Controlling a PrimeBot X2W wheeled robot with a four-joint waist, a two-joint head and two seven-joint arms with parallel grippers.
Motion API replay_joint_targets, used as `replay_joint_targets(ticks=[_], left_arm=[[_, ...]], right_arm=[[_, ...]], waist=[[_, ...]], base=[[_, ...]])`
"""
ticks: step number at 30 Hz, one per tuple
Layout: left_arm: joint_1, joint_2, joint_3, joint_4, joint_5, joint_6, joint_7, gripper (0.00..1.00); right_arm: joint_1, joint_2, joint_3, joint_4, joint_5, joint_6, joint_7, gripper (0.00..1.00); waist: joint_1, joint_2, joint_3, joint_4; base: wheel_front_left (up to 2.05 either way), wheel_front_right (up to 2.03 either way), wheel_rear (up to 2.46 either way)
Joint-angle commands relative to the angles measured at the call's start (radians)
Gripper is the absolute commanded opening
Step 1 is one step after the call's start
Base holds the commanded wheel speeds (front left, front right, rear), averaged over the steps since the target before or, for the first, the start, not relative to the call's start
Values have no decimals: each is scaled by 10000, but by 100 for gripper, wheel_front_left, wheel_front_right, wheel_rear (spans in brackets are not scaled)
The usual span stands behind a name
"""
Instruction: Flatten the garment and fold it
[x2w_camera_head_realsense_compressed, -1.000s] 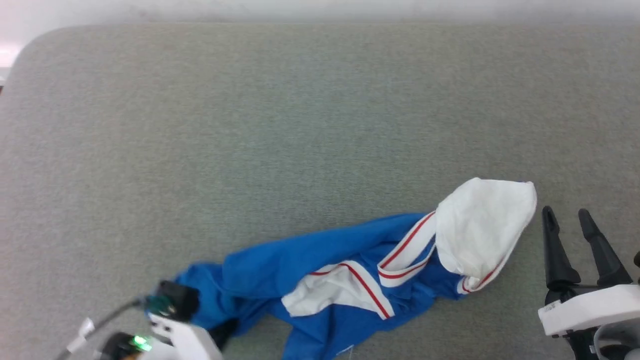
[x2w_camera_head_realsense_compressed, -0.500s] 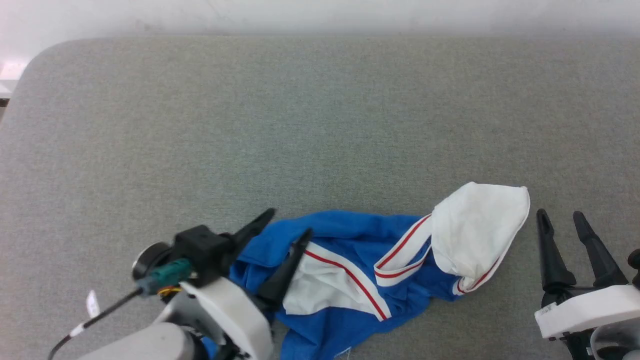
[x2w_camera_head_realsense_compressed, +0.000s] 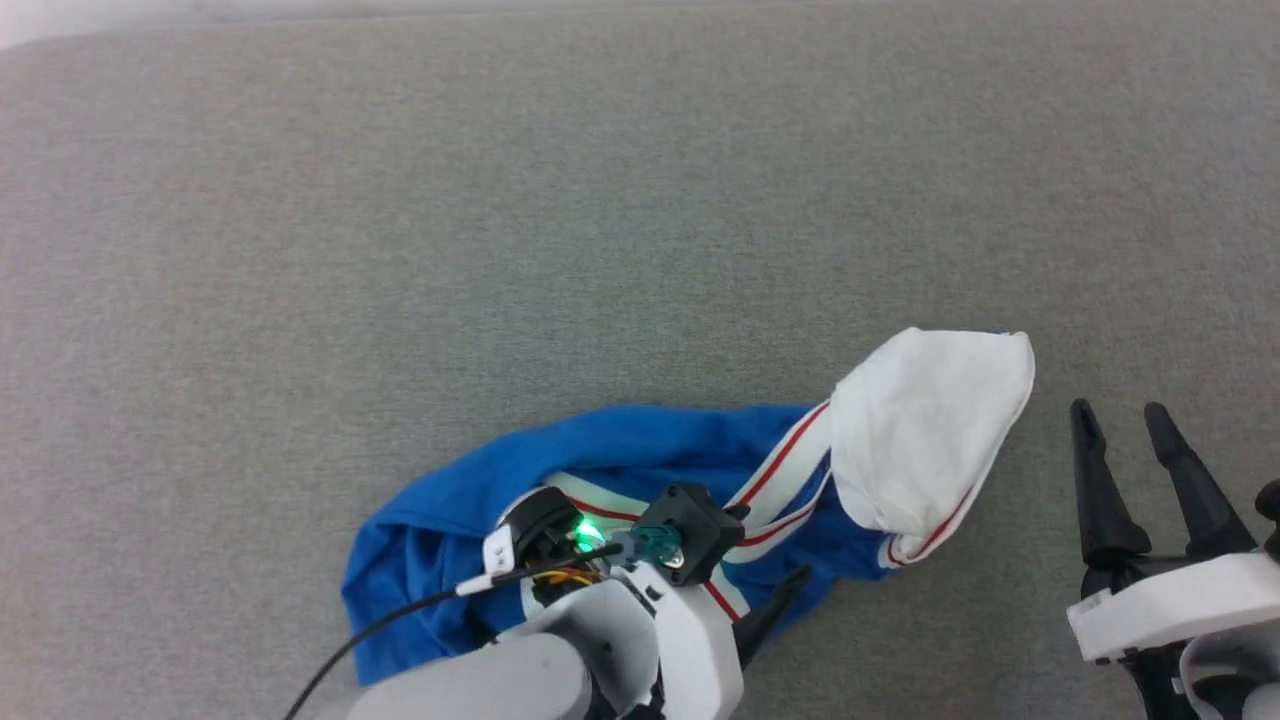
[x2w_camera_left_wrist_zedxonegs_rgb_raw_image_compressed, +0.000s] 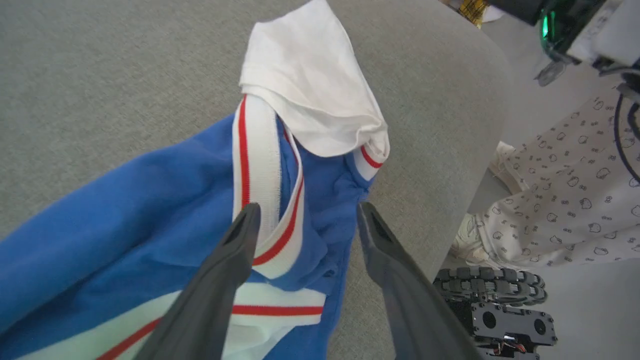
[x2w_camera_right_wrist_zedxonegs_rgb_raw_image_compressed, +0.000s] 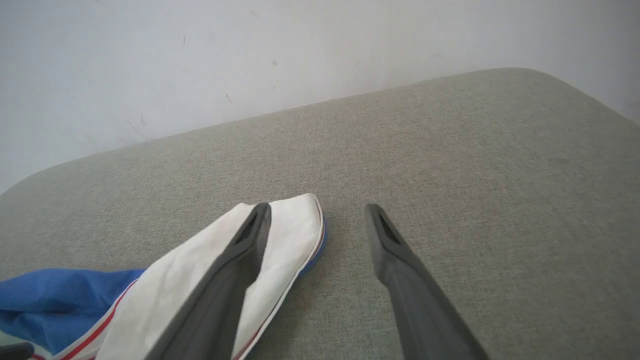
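Near the front edge of the grey worktop (x2w_camera_head_realsense_compressed: 600, 200), the blue jersey T-shirt (x2w_camera_head_realsense_compressed: 440, 520) lies bunched, with one white sleeve (x2w_camera_head_realsense_compressed: 925, 420) flopped out to the right. Over the crumpled middle hangs the left gripper (x2w_camera_left_wrist_zedxonegs_rgb_raw_image_compressed: 307, 210), its fingers spread and nothing clamped between them. In its wrist view they straddle the red-and-white striped trim (x2w_camera_left_wrist_zedxonegs_rgb_raw_image_compressed: 260, 160). Just beside the sleeve's outer edge, the right gripper (x2w_camera_head_realsense_compressed: 1118, 407) stands released as well, holding nothing.

Flattening looks barely begun. A good pinch, I judge, takes a single layer at a readable edge rather than a thick wad of blue: the trim band for the left, the sleeve cuff for the right. Both should then draw apart and away from the near edge, low over the surface. That way the body spreads onto open worktop instead of sliding off the front.
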Motion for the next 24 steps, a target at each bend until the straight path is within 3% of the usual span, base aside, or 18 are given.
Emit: replay_joint_targets(ticks=[1,9,10,11,17,21,24], left_arm=[[-101,-75,-31,269,98,-111,77,100],[-93,-591,-92,2109,271,-366,22,97],[-101,-622,-102,2293,317,-452,24,33],[-112,-660,-109,2441,375,-538,-32,0],[-453,-798,224,2559,548,-651,-755,0],[-1227,-493,731,1774,692,-612,-868,0],[-2062,-156,1166,829,550,-840,-484,0]], right_arm=[[-156,22,-35,-49,-43,-9,1,100],[-247,22,-39,65,50,-9,-73,100],[-268,22,-48,78,58,-9,-87,100],[-289,22,-63,89,67,-9,-103,100],[-274,22,-170,178,97,-9,-180,100],[-245,22,-187,246,150,-9,-219,100],[-261,22,-166,286,207,-9,-280,100]], waist=[[-1,0,196,-224],[-1,0,341,-514],[-1,0,343,-536],[-1,0,341,-551],[-1,0,167,-538],[-1,0,72,-498],[-1,0,115,-477]], base=[[0,0,0],[0,0,0],[0,0,0],[0,0,0],[0,0,0],[0,0,0],[0,0,0]])
